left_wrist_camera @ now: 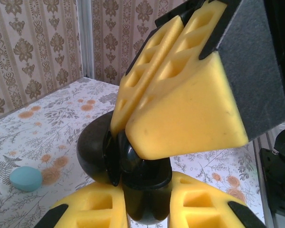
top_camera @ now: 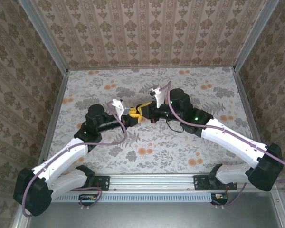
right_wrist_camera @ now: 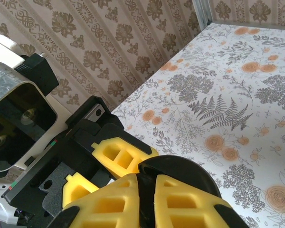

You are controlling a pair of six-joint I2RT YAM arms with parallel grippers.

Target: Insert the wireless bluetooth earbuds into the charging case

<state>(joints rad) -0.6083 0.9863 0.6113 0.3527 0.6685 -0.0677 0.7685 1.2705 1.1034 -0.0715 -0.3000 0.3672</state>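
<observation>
The left gripper (top_camera: 128, 119) and right gripper (top_camera: 141, 113) meet nose to nose above the middle of the surface (top_camera: 190, 152), both working on one black case (left_wrist_camera: 145, 183).

Left gripper: the fingers (left_wrist_camera: 90, 213) stand either side of the case's glossy lower part and clamp it from below. This grip lifts the case off the surface and steadies it for the other arm.

Right gripper: the fingers (left_wrist_camera: 180, 104) come down from above, pressed almost together, and hold a small glossy black earbud at the open case. The opposed grips suggest one arm anchors while the other puts the earbud in. Whether the other earbud sits in the case cannot be told.

Another thing (left_wrist_camera: 26, 178), teal and rounded, lies on the surface well apart from both grippers, at the left of the left wrist view. The left gripper holds the case. Its lid is open.

Judgement: insertion is under way. The next move probably calls for seating the earbud in the case, then letting go. A glossy part may slip from foam fingers.
</observation>
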